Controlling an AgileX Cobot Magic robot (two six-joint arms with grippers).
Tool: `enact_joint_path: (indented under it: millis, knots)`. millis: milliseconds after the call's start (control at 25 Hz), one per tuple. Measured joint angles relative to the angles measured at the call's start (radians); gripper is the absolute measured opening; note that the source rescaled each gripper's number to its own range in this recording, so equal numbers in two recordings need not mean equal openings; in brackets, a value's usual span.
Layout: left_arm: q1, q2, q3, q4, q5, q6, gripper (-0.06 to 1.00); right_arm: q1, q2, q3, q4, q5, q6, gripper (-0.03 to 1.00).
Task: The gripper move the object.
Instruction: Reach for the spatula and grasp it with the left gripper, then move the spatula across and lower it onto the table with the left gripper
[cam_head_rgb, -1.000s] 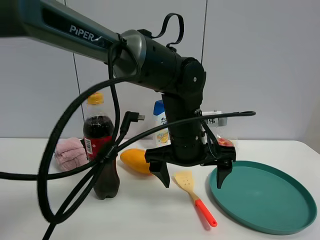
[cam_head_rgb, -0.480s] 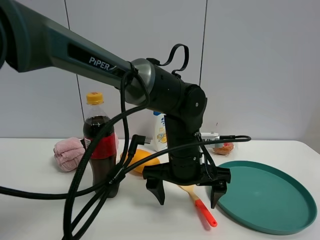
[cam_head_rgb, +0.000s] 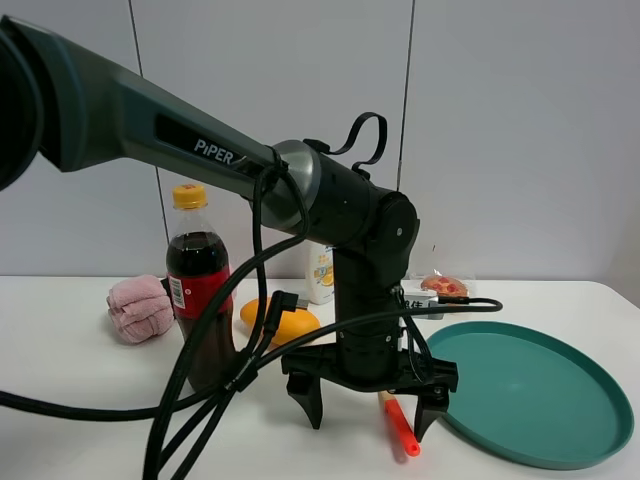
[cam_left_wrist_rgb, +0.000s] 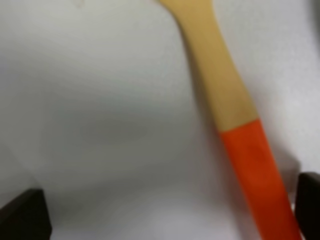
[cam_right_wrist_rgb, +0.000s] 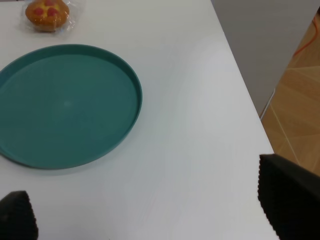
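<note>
The spatula lies on the white table; in the exterior high view only its red-orange handle (cam_head_rgb: 402, 428) shows, the blade is hidden behind the gripper. In the left wrist view its tan neck (cam_left_wrist_rgb: 215, 75) and orange handle (cam_left_wrist_rgb: 257, 175) run between the fingers. My left gripper (cam_head_rgb: 368, 405) is open, low over the table, with one finger (cam_head_rgb: 305, 398) on either side of the handle, nearer the right finger (cam_left_wrist_rgb: 309, 200). My right gripper (cam_right_wrist_rgb: 150, 215) is open and empty above the table's right part.
A teal plate (cam_head_rgb: 530, 390) lies right of the spatula, also in the right wrist view (cam_right_wrist_rgb: 65, 105). A cola bottle (cam_head_rgb: 200, 290), mango (cam_head_rgb: 290, 322), pink cloth (cam_head_rgb: 140, 307), white bottle (cam_head_rgb: 322, 270) and wrapped muffin (cam_head_rgb: 443, 286) stand behind. The table edge (cam_right_wrist_rgb: 245, 90) is at the right.
My left gripper has come down and forward over the spatula, from above its blade to low around the handle. The spatula's handle end has moved slightly to the left.
</note>
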Motion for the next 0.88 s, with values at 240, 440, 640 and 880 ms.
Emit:
enact_joint_path:
  millis: [240,440,640,880]
  knots:
    - [0.000,0.001,0.000,0.015,0.009,0.000,1.00,0.000,0.000,0.000,0.000,0.000,0.000,1.00]
    - [-0.011,0.002,0.000,0.026,0.009,0.004,0.73,0.000,0.000,0.000,0.000,0.000,0.000,1.00]
    - [-0.025,0.002,0.000,0.026,0.009,0.004,0.18,0.000,0.000,0.000,0.000,0.000,0.000,1.00]
    - [-0.027,-0.013,0.000,0.024,0.008,0.050,0.00,0.000,0.000,0.000,0.000,0.000,0.000,1.00]
